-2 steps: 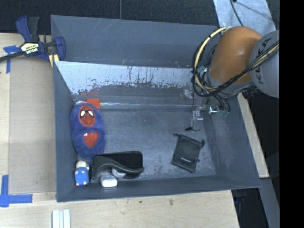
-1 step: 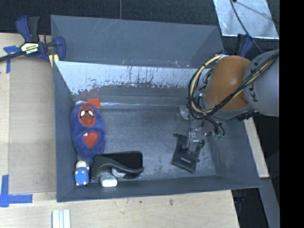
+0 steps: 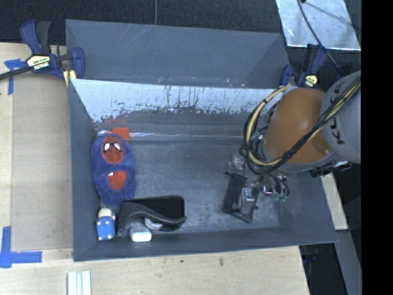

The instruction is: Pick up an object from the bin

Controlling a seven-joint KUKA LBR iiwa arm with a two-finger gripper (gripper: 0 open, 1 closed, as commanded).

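Observation:
My gripper (image 3: 238, 198) hangs low over the bin floor at the front right, dark and tilted, with no loose thing under it. The nearest thing is a black curved tool (image 3: 155, 212), like a stapler or dispenser, lying at the front left with a white piece (image 3: 140, 235) at its near end. It lies well to the left of the gripper.
A blue plush toy with a red masked face (image 3: 112, 168) lies along the left wall, with a small orange block (image 3: 120, 133) behind it. A small blue and white figure (image 3: 105, 224) stands in the front left corner. The arm's orange cover and cables hang over the right side.

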